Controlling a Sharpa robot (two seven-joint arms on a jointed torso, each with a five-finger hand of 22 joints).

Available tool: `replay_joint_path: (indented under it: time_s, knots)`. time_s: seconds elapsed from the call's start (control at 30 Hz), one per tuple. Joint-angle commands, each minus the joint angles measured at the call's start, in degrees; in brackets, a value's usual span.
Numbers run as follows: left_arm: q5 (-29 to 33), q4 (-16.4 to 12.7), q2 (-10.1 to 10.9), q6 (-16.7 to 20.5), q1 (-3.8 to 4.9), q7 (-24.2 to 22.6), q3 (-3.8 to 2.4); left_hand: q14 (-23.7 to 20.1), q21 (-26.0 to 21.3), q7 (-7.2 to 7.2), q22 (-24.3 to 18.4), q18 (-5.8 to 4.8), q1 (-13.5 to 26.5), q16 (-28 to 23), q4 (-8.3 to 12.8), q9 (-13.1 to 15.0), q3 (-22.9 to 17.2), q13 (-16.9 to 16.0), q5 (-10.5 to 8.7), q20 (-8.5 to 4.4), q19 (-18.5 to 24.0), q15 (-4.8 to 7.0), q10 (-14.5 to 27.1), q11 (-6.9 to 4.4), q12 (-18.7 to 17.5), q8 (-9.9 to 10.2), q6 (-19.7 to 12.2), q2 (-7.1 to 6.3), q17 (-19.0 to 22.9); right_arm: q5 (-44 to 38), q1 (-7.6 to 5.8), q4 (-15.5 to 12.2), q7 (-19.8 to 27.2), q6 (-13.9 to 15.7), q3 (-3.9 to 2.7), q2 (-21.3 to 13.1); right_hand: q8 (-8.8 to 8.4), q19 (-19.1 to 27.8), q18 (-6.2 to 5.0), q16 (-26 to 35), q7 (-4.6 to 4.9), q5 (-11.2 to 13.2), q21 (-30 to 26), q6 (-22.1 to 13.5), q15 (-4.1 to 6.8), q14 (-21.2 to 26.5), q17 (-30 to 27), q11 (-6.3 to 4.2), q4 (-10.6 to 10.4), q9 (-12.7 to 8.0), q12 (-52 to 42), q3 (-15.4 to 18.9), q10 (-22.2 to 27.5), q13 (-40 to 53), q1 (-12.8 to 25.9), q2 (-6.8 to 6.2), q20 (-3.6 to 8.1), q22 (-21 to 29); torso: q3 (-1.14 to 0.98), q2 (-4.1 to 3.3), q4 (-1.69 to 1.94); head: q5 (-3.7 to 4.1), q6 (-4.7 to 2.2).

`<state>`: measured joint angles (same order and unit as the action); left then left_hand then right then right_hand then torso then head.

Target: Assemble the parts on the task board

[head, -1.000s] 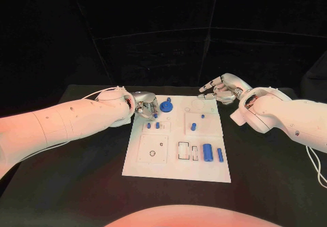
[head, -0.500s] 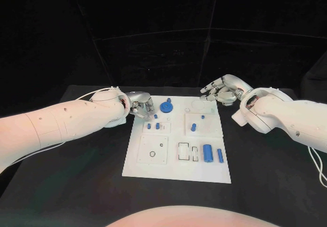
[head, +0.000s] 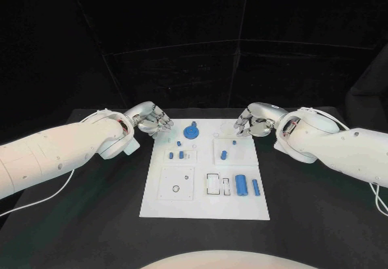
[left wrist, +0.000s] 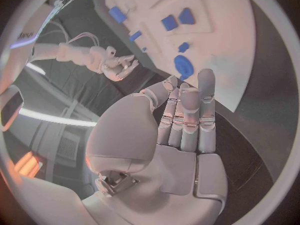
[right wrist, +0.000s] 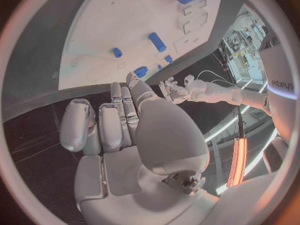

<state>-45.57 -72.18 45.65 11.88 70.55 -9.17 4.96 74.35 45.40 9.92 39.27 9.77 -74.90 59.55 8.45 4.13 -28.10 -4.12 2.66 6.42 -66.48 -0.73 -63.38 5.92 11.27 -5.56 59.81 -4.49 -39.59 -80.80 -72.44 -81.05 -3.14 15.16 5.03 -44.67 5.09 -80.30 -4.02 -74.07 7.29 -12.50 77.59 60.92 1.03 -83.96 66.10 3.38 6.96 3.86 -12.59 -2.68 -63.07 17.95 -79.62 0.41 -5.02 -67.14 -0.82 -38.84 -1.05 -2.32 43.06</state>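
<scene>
The white task board [head: 202, 196] lies mid-table. On its far part sit a blue toothed disc [head: 190, 132] and several small blue pegs [head: 183, 154]. A thick blue cylinder [head: 241, 181] and a thinner one [head: 255, 187] lie on its near right part. My left hand [head: 149, 120] hovers just off the board's far left corner, fingers bent and together, holding nothing [left wrist: 181, 120]. My right hand [head: 254, 122] hangs at the far right corner, fingers loosely bent and empty [right wrist: 125, 120]. In the left wrist view the disc [left wrist: 183, 66] lies just beyond the fingertips.
The board rests on a black table [head: 81, 213] with bare surface on both sides and in front. Rectangular recesses [head: 212, 185] and a square plate with a ring hole [head: 175, 182] mark the board's near half. White cables trail from both forearms.
The camera has shifted. My left hand has drawn back leftward off the board, away from the disc and pegs. My right hand has come closer to the board's far right corner.
</scene>
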Motion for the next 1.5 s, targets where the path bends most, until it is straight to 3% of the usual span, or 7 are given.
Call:
replay_joint_path:
  time_s: [0.03,0.17,0.37,0.53,0.9,1.33,1.5]
  knots:
    - [28.67,-1.32,0.51,-0.33,0.13,-11.37,-0.04,-1.48,-0.84,0.06,-0.52,0.73,-0.03,-1.89,-0.08,-0.07,0.07,0.01,0.09,0.04,0.68,-0.05,0.44,0.00,0.40,-0.46,0.30,0.54,2.55,-13.75,0.31,-0.46,-3.46,-0.39,-0.01,0.17,-0.47,-0.32,-0.58,0.30,0.07,0.44,-0.23,0.14,-0.17,-1.79,-0.33,0.38,0.10,-0.08,0.70,-0.65,0.16,-1.15,0.28,-0.76,-0.15,-0.14,0.11,-0.06,-0.04,0.49,-0.23]
    - [37.30,-2.85,1.27,-1.33,0.13,-14.50,-0.02,-2.42,-1.46,0.02,-0.86,0.73,0.00,-2.87,-0.16,-0.03,0.33,-0.10,0.09,0.09,1.15,-0.07,0.21,-0.06,0.90,-0.72,0.53,0.74,3.88,-16.65,0.99,-0.36,-4.41,0.29,0.00,0.73,-1.12,-0.42,-0.55,0.36,0.32,0.72,-0.19,-0.18,-0.44,-1.87,-0.59,0.72,0.36,-0.07,1.66,-1.69,0.24,-3.29,0.83,-1.33,-0.45,-0.20,0.05,-0.05,-0.06,1.11,-0.40]
    - [41.57,-4.68,2.29,-2.05,0.10,-16.33,0.03,-3.08,-1.97,-0.08,-1.15,0.74,0.16,-3.48,-0.30,0.02,0.72,-0.25,0.09,0.10,1.47,-0.04,-0.15,-0.18,1.49,-1.05,0.85,0.92,4.84,-17.81,1.74,0.51,-4.67,-0.02,0.01,1.86,-1.41,-0.41,-0.59,0.25,0.77,1.49,-0.30,-0.50,-0.79,-1.92,-0.69,1.13,0.98,-0.07,2.74,-4.10,-0.06,-6.45,1.18,-1.69,-0.79,-0.04,-0.01,-0.10,0.13,1.39,-0.41]
    - [42.38,-5.16,2.83,-2.36,0.10,-16.80,0.07,-3.33,-2.10,-0.09,-1.22,0.74,0.22,-3.78,-0.32,0.02,0.87,-0.27,0.09,0.10,1.54,-0.03,-0.19,-0.20,1.63,-1.12,0.90,0.90,5.33,-17.95,2.41,1.23,-4.38,-0.72,0.01,2.64,-1.42,-0.35,-0.63,0.29,0.98,2.27,-0.43,-0.57,-0.95,-1.87,-0.94,1.31,1.37,-0.07,3.31,-6.18,-0.48,-8.48,1.56,-1.98,-0.96,0.14,0.06,-0.12,0.15,1.41,-0.37]
    - [42.72,-5.07,3.30,-2.40,0.10,-16.73,0.11,-3.63,-2.26,-0.10,-1.32,0.74,0.19,-4.10,-0.27,0.02,1.00,-0.29,0.09,0.09,1.63,-0.02,-0.20,-0.23,1.77,-1.19,0.93,0.87,5.83,-17.62,3.59,2.51,-3.70,-2.78,0.01,3.87,-1.29,-0.40,-0.64,0.23,1.12,3.32,-0.42,0.21,-0.96,-1.82,-1.15,1.36,2.04,0.00,3.82,-10.73,-1.78,-11.27,2.07,-2.04,-1.03,0.08,0.00,-0.11,-0.01,1.19,-0.03]
    - [42.73,-4.94,3.28,-2.36,0.10,-16.47,0.11,-3.94,-2.39,-0.08,-1.39,0.75,0.14,-4.47,-0.23,0.01,1.08,-0.30,0.09,0.08,1.70,-0.01,-0.19,-0.23,1.87,-1.24,0.93,0.87,6.41,-17.04,3.96,3.01,-3.18,-3.74,0.01,4.77,-0.88,-0.66,-0.57,-0.24,0.86,5.53,-0.11,2.84,-0.54,-1.91,-0.88,0.87,2.29,0.18,4.07,-17.52,-4.77,-13.28,2.99,-1.68,-0.71,-0.39,-0.01,-0.05,-0.01,1.15,0.18]
    - [42.74,-4.86,3.30,-2.26,0.10,-16.36,0.11,-3.99,-2.44,-0.07,-1.42,0.75,0.11,-4.52,-0.21,0.01,1.10,-0.30,0.09,0.08,1.72,-0.01,-0.18,-0.22,1.90,-1.25,0.92,0.89,6.47,-16.86,4.01,3.13,-3.20,-4.29,0.01,5.00,-1.03,-0.73,-0.54,-0.42,0.72,5.79,-0.01,3.59,-0.38,-1.93,-0.83,0.70,2.09,0.14,4.50,-20.08,-5.69,-13.83,3.93,-2.38,-0.51,-0.53,0.00,-0.06,0.02,1.23,0.24]
